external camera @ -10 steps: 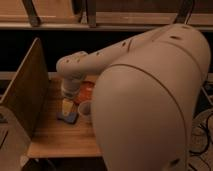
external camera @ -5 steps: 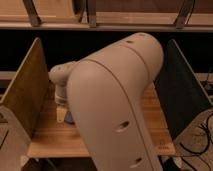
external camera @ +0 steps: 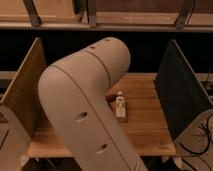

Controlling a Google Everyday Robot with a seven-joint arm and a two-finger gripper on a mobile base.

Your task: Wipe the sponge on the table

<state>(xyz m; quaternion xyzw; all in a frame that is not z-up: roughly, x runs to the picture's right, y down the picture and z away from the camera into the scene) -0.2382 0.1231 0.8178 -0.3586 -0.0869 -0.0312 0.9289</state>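
Observation:
The light wooden table (external camera: pixel 147 127) shows to the right of my large beige arm (external camera: pixel 85 105), which fills the left and middle of the camera view. The sponge is hidden behind the arm. My gripper is out of sight too, somewhere behind the arm over the left part of the table.
A small clear bottle with a white label (external camera: pixel 120 106) lies on the table just right of the arm. An upright wooden side board (external camera: pixel 25 95) bounds the table on the left and a dark upright panel (external camera: pixel 182 92) on the right. Shelving runs along the back.
The arm has swung across the view. It now covers the left of the table, where the sponge showed a second ago, and the right part with the bottle has come into sight.

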